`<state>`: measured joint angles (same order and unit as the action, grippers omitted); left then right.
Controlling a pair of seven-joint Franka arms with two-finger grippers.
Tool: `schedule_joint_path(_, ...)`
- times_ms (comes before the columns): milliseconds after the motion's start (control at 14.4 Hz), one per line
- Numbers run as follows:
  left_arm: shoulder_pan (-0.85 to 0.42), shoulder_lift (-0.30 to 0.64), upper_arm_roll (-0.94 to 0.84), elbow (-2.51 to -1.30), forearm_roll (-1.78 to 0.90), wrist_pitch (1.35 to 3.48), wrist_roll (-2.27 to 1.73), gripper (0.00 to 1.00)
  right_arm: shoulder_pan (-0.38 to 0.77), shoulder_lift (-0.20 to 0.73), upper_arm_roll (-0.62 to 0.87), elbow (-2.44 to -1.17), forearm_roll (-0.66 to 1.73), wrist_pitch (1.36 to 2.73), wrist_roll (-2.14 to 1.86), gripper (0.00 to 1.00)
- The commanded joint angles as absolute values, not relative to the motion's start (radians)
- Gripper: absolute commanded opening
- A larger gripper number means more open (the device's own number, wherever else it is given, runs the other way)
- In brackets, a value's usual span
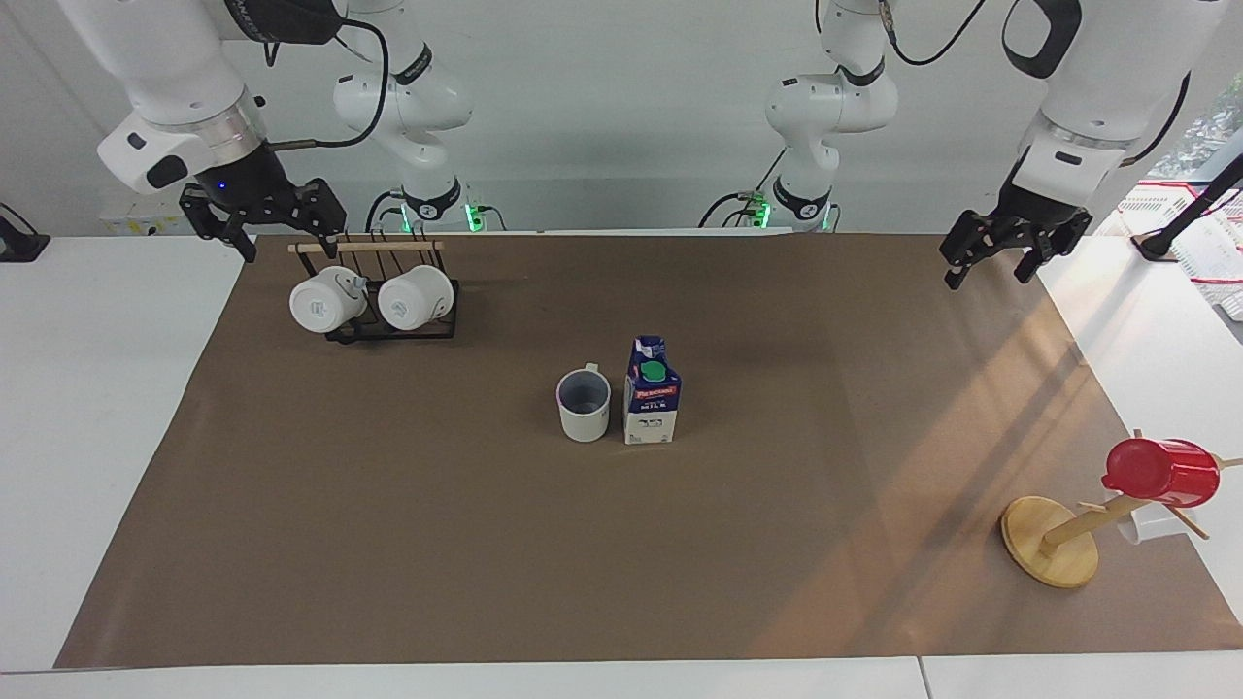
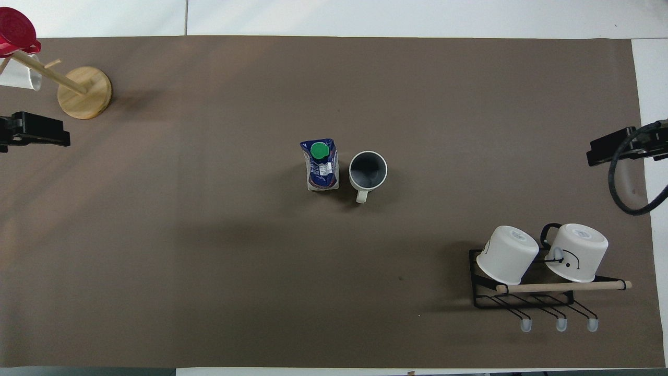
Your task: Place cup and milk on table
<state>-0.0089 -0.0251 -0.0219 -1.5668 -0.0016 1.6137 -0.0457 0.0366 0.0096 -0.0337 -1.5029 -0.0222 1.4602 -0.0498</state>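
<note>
White tabletop stretched under a wide sheet of matte brown paper, and we saw both task items standing upright at the sheet's middle. We found the milk there: a small gable-top carton with a dark blue upper half, a white lower half, a round green cap and a red label band; the word "MILK" was just readable on its face, the brand was not. Just beside it, toward the right arm's end, stood the cup, a smooth off-white mug with a grey-blue inside and a small loop handle turned toward the robots.

We saw two white mugs tipped on a black wire rack topped by a wooden rod, and a glossy red cup hung on a wooden peg stand.

We saw the left gripper raised over the paper's corner, fingers spread wide, holding nothing. We saw the right gripper over the paper's edge beside the rack, likewise wide and empty.
</note>
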Motion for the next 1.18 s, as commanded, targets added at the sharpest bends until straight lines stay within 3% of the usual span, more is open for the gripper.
schedule_joint_path(0,0.000,0.029,-0.032,-1.471,-0.023,1.529,-0.025,1.00,0.035,-0.006,-0.031,-1.520,-0.018,1.470,-0.058,1.00)
schedule_joint_path(416,-0.006,-0.041,-0.035,-1.595,-0.025,1.534,-0.002,1.00,0.035,-0.006,-0.031,-1.522,-0.018,1.471,-0.058,1.00)
schedule_joint_path(1110,-0.012,-0.041,-0.035,-1.597,-0.025,1.546,-0.002,1.00,0.035,-0.006,-0.031,-1.523,-0.018,1.473,-0.058,1.00)
